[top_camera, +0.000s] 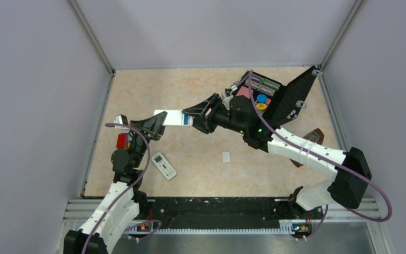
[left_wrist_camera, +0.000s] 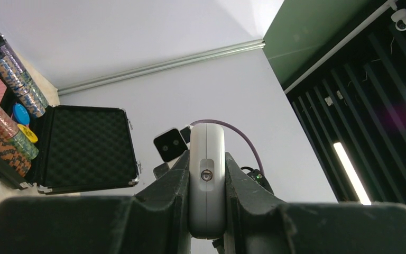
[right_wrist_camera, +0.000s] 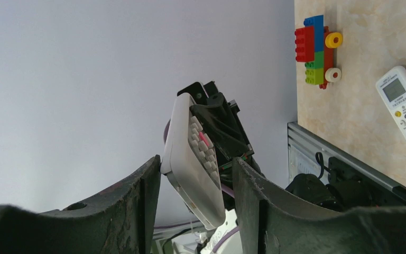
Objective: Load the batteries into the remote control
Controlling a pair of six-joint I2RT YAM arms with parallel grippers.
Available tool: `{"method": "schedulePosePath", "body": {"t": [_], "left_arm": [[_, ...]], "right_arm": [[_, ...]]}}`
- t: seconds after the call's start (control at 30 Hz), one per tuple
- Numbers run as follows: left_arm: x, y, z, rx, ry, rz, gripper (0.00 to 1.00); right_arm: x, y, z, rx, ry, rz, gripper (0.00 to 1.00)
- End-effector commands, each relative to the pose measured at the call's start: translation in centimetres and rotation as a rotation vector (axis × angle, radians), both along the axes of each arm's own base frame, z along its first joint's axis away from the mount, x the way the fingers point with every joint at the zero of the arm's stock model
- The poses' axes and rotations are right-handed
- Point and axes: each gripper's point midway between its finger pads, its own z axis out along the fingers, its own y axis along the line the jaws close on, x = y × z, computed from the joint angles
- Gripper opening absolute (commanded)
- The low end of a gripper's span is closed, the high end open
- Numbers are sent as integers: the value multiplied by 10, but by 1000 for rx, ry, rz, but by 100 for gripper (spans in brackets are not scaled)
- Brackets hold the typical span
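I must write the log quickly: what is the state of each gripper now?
Left gripper: closed on the remote control.
Right gripper: open, its fingers on either side of the same remote's other end, a gap showing.

Remote control [left_wrist_camera: 206, 180]: smooth white plastic, slight sheen. Right gripper [right_wrist_camera: 195, 169] fingers [right_wrist_camera: 275, 211] — matt black plastic, scuffed and rough. Table [top_camera: 190, 90]: matt beige stone-look top. Case [left_wrist_camera: 84, 140] at 1 o'clock — black egg-crate foam lining, metal corners. Rail [top_camera: 217, 241] at 6 o'clock: brushed metal.
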Motion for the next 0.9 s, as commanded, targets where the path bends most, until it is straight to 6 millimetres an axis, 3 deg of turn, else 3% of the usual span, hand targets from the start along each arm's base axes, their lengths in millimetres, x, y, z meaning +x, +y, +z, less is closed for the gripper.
{"method": "schedulePosePath", "body": {"t": [0.0, 0.53, 0.87], "left_arm": [[-22, 10, 58, -54, -227, 33, 0], [-22, 22, 64, -146, -228, 54, 0], [-7, 30, 49, -246, -97, 54, 0]], "right_arm": [[-18, 3, -20, -29, 57, 76, 48], [-18, 5, -24, 6, 56, 74, 25], [-13, 8, -13, 7, -78, 79, 12]]}}
